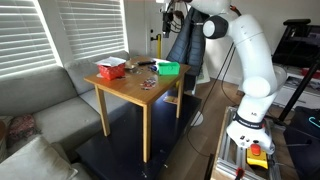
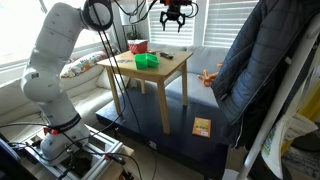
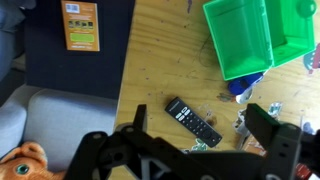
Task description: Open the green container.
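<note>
Gripper (image 2: 173, 20): hangs high over the table, touching nothing.
Fingers (image 3: 135, 125): spread wide in the wrist view, with nothing between them.
Green container (image 2: 147, 61): sits on the wooden table (image 2: 170, 72), well below the gripper. In the wrist view it lies at the top right (image 3: 240, 40).
Container top: the wrist view shows hollow green insides facing up, two sections side by side. Cannot tell which is the lid.
Red container (image 1: 110, 68): on the same table, apart from the green one, with white contents.
Remote (image 3: 193, 121): black, flat on the table, near the green container and not touching it.
Small clutter: bits beside the remote, too small to name.
Floor: an orange packet (image 3: 80, 25) lies on the dark mat.
Couch (image 1: 40, 100): grey, beside the table.
Jacket (image 2: 255, 70): dark, hanging near the table.
</note>
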Controlling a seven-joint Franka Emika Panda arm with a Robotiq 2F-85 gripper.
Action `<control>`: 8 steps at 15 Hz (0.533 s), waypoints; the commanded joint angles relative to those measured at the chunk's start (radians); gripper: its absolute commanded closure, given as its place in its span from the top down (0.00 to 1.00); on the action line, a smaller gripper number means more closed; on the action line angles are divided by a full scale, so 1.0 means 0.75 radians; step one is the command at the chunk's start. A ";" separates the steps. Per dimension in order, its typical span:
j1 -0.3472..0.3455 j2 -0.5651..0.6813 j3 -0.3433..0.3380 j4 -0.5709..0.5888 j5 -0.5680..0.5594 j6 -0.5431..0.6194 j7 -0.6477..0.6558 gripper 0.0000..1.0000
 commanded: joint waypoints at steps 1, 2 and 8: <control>0.131 -0.204 -0.072 -0.183 -0.181 0.072 0.041 1.00; 0.164 -0.250 -0.082 -0.221 -0.226 0.086 0.059 1.00; 0.308 -0.529 -0.064 -0.530 -0.395 0.089 0.051 1.00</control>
